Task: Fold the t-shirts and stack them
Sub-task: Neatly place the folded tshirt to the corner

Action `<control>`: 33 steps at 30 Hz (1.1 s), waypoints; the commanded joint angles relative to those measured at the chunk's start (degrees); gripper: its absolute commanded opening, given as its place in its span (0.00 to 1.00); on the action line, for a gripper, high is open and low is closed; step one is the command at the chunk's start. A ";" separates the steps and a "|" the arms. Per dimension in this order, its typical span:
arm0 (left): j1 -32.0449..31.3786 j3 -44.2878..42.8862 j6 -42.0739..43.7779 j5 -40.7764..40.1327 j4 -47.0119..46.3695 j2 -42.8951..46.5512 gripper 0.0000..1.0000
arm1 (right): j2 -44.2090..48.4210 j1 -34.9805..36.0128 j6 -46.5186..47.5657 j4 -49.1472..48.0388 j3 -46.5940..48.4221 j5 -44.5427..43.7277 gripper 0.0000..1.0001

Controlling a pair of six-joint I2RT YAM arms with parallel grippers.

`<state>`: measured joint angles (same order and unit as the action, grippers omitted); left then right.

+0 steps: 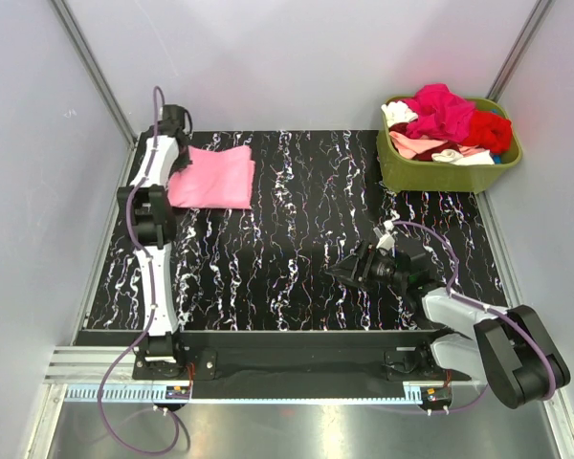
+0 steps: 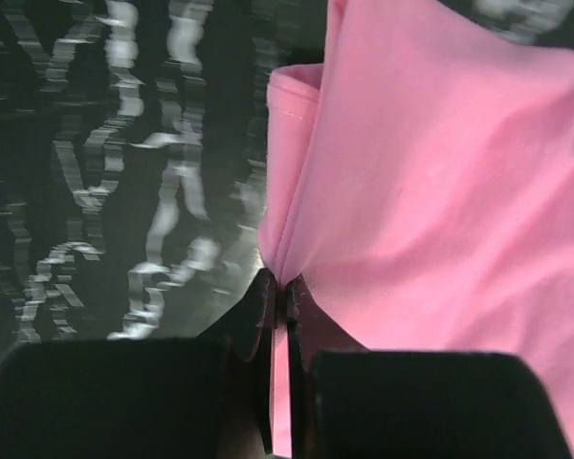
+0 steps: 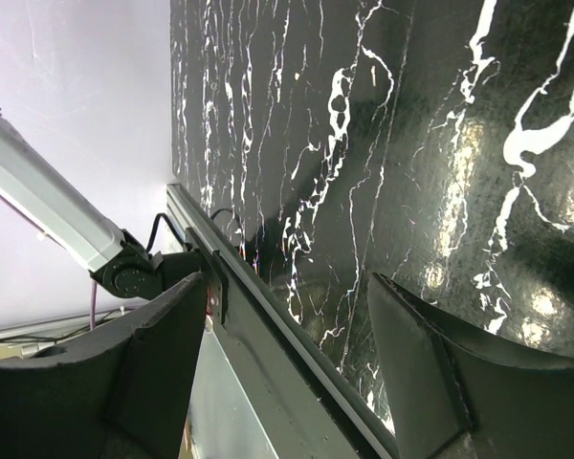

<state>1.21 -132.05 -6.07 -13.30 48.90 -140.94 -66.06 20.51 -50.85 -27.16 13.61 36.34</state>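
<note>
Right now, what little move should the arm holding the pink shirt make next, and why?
Probably the left gripper should drag the folded pink t-shirt a little further left, then let go: its jaws are shut on the cloth, and the right gripper hangs open, far away.

Pink t-shirt (image 1: 213, 178), black white-veined table (image 1: 306, 249), olive-green tub (image 1: 440, 172), magenta, red, white tees (image 1: 450, 120)

One t-shirt (image 1: 213, 178) lies on the bench (image 1: 306, 239) at the far left. A tub (image 1: 430, 178) sits at the far right, with more t-shirts (image 1: 448, 117) piled in it.
</note>
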 commanded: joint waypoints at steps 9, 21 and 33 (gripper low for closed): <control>5.12 -6.65 8.34 -11.30 -24.60 -2.41 0.00 | 1.82 0.05 -0.83 -5.71 -0.60 -0.13 0.74; 7.66 -7.00 14.94 -16.58 -41.96 -5.22 0.01 | -3.46 -1.35 -1.88 -9.49 -0.16 1.54 0.73; 11.44 -4.62 14.24 -23.33 -42.49 -5.57 0.84 | -6.09 -2.05 -2.59 -11.16 0.19 2.86 0.73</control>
<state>11.62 -135.98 8.58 -30.92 11.33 -147.41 -71.55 19.00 -53.30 -34.98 13.21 38.00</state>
